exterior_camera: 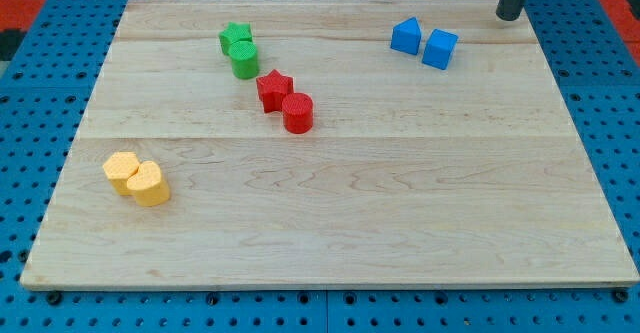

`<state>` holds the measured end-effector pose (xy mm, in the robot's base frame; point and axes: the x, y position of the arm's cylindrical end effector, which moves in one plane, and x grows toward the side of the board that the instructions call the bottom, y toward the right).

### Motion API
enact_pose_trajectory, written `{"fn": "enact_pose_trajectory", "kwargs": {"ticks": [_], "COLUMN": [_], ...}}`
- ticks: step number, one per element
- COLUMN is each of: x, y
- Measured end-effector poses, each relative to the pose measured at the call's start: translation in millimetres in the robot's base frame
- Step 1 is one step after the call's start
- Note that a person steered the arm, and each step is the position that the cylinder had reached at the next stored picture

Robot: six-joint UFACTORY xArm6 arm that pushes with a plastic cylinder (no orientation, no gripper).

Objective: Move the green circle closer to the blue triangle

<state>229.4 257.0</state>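
Note:
The green circle (243, 59) stands on the wooden board at the upper left, touching a green star (235, 37) just above it. The blue triangle (405, 35) sits at the upper right, close to a blue cube (439, 49) on its right. My tip (509, 16) is at the board's top right corner, to the right of the blue cube and far to the right of the green circle.
A red star (272, 88) and a red cylinder (297, 113) lie touching below and right of the green circle. Two yellow blocks (137, 178) sit at the left. The wooden board (400, 213) lies on a blue pegboard.

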Motion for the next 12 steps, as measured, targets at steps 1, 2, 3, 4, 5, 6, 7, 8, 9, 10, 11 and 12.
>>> {"fn": "enact_pose_trajectory", "kwargs": {"ticks": [1, 2, 3, 4, 5, 6, 7, 8, 9, 10, 11, 12], "x": [0.6, -12.7, -19.3, -26.0, -27.2, -13.0, 37.4, 43.5, 50.1, 62.4, 95.2, 135.7], "y": [-12.7, -56.0, -103.1, -175.9, -283.1, -371.2, -423.9, -364.9, -265.5, -223.6, -244.7, -256.0]}}
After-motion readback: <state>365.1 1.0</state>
